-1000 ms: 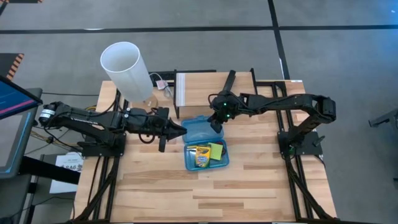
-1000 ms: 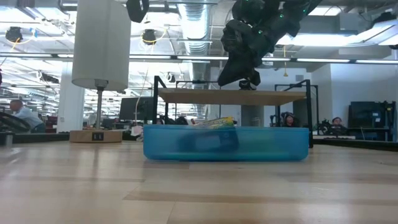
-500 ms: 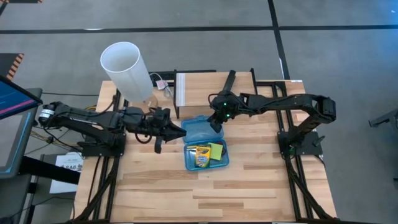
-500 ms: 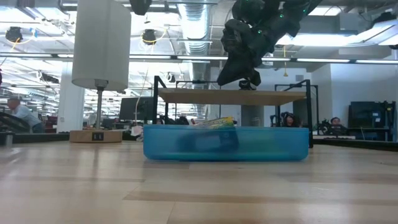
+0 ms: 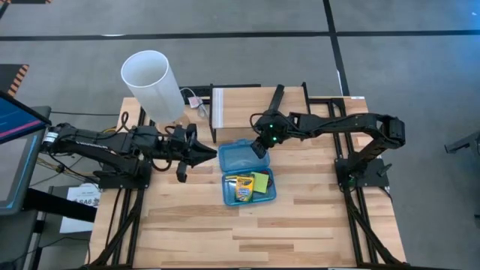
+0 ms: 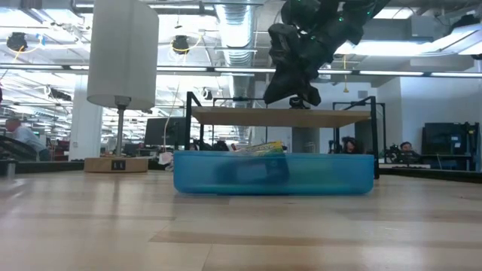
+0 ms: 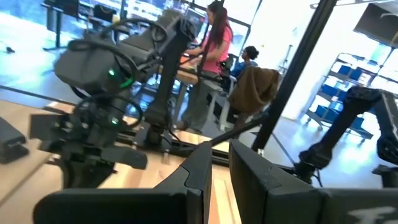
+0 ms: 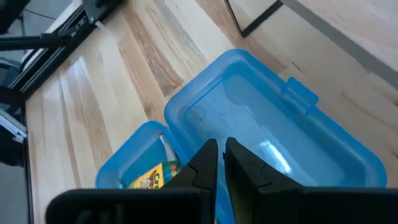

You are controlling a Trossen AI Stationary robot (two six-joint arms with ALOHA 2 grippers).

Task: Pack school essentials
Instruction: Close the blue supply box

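A blue plastic box (image 5: 249, 196) sits mid-table with its lid (image 5: 236, 157) swung open on the far side, lying beside the base. In the base lie the yellow-green crayon box (image 5: 241, 188) and the green sticky-note pad (image 5: 261, 181). Pencils and red-handled scissors show there too; pen and eraser do not show. My right gripper (image 5: 260, 149) hangs slightly open above the lid (image 8: 267, 143), well clear of it in the low view (image 6: 300, 98). My left gripper (image 5: 214, 155), shut, is level just left of the lid, apart from it.
A tall white cylinder (image 5: 152, 84) stands on a thin post at the far left. A raised wooden shelf (image 5: 259, 105) runs along the far edge, with a slim black bar (image 5: 276, 97) on it. Bare wood lies near and right of the box. People sit in the room beyond.
My left gripper has drawn back from the lid's edge toward the table's left edge, staying shut. The box and lid have stayed where they were.
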